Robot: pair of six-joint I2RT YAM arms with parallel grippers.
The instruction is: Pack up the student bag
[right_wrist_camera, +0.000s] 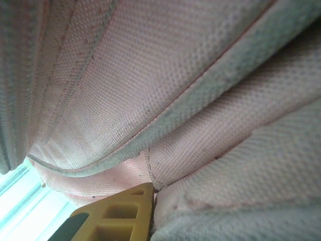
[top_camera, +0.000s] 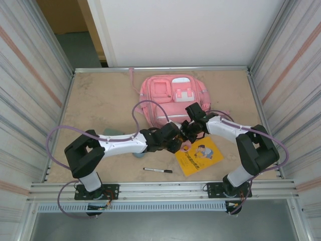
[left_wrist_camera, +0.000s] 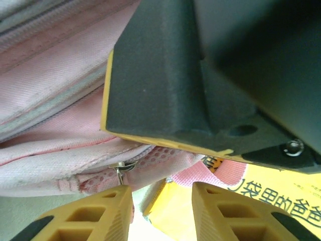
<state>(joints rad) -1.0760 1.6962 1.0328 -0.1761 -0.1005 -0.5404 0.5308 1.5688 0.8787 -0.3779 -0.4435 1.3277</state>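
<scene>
1. At the 6 o'clock edge of the student bag [top_camera: 170, 98], both arms are crowding into one spot. In the left wrist view a dark housing is looming just above the left fingers [left_wrist_camera: 95, 216]. I am judging a knock between the two arms to be the nearest risk, should either swing without room.
2. Those left fingers are standing spread with nothing between them. The zip pull [left_wrist_camera: 120, 169] is hanging just above one tip, outside the gap. A closing from here is likely missing the pull, or catching loose fabric instead.
3. The right fingers [right_wrist_camera: 120, 216] are lying buried under pink cloth with one tip showing; I cannot tell whether they are pinching it or only pressing in. If the hold is shallow, the soft fabric is liable to slip out, or the whole bag could drag along the bench [top_camera: 100, 100].
4. The yellow book [top_camera: 199, 155], at the bag's 5 o'clock, and the pen [top_camera: 158, 170], at its 6 o'clock, are lying unpacked. The book's corner is sitting just beside the fingers and risking a shove.
5. The bag is lying flat at 12 o'clock from the arm bases, front upward. It is showing pink cloth, white and paler pocket patches and silver zip lines, with a strap trailing at its 11 o'clock corner. Its near edge is bunching into soft folds.
</scene>
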